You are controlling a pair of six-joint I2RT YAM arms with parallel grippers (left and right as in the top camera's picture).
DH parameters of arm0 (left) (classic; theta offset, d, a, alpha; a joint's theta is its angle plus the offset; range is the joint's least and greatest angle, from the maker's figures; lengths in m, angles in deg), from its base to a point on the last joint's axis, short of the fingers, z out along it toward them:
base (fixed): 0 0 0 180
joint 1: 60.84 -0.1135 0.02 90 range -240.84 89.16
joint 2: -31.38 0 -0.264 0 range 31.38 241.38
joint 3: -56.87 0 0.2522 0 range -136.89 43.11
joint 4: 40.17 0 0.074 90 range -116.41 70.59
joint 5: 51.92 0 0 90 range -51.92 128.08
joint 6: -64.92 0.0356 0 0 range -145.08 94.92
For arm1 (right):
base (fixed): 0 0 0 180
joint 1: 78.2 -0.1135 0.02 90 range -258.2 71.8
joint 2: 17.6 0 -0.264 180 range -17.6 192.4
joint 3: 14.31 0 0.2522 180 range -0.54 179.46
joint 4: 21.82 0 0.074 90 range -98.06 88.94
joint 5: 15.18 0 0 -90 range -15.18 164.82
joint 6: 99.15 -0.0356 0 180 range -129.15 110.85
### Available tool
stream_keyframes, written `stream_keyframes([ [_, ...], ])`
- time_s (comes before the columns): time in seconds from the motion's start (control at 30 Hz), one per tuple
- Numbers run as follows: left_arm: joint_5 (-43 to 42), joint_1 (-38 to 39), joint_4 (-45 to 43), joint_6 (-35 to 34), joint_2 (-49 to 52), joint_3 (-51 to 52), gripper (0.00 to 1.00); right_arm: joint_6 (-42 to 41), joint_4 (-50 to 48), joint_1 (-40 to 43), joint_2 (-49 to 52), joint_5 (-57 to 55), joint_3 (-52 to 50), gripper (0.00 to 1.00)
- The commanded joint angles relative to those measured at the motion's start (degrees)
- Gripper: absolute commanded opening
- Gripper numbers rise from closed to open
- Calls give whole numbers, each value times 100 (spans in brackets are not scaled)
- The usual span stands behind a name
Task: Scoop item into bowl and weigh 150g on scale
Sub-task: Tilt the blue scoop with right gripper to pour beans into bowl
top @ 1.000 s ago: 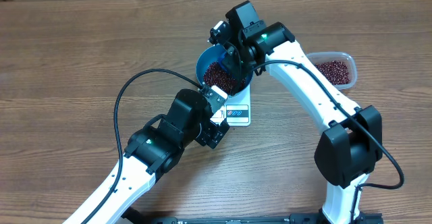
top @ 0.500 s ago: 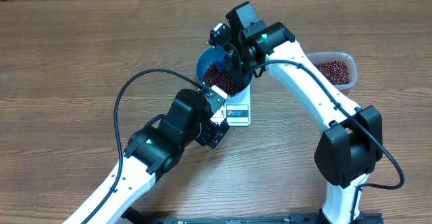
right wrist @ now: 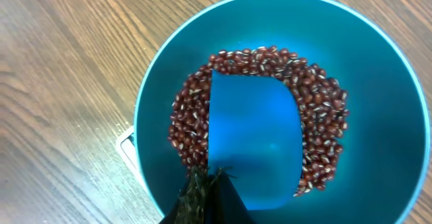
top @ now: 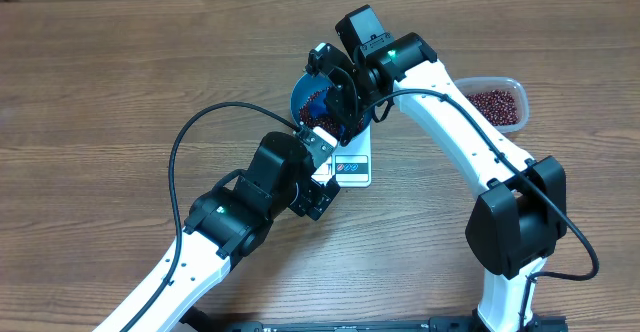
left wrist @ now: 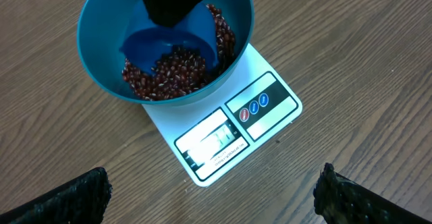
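Right claw (right wrist: 206,183): closed tight, pinching the rear end of a small blue scoop (right wrist: 255,133). Claw and scoop sit inside the bowl (right wrist: 378,136), with the scoop's mouth pointing down into it. In the right wrist view the scoop's broad blue face covers the middle of the bowl. The beans (right wrist: 324,116) ring it on the left, far and right sides. In the left wrist view the scoop's lip touches the bean heap, with beans lying against it.

Bowl: glossy blue, round, deep, upright. It stands on the rear part of the scale (left wrist: 280,116) and overhangs its edges there. Beans cover the bowl floor and climb partway up one wall.

Scale: white, flat, on the table (top: 120,72). Its display (left wrist: 212,142) and three small round marks lie uncovered at the front. Reading too blurred to tell.

Left claw (left wrist: 212,204): jaws spread wide, holding nothing, hovering over the table just in front of the scale and not touching it.

Farther out: a clear tub (top: 497,105) with more beans stands at the right of the table, well apart from the scale.
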Motion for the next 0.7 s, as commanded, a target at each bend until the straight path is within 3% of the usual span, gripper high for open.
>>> stream_keyframes([
  [0.0, 68, 4, -20, 9, 42, 28, 100, -20, 57, -2, 20, 380, 42, 4],
  [0.67, 72, 4, -22, 9, 42, 28, 100, -24, 52, 72, 17, 658, 52, 4],
])
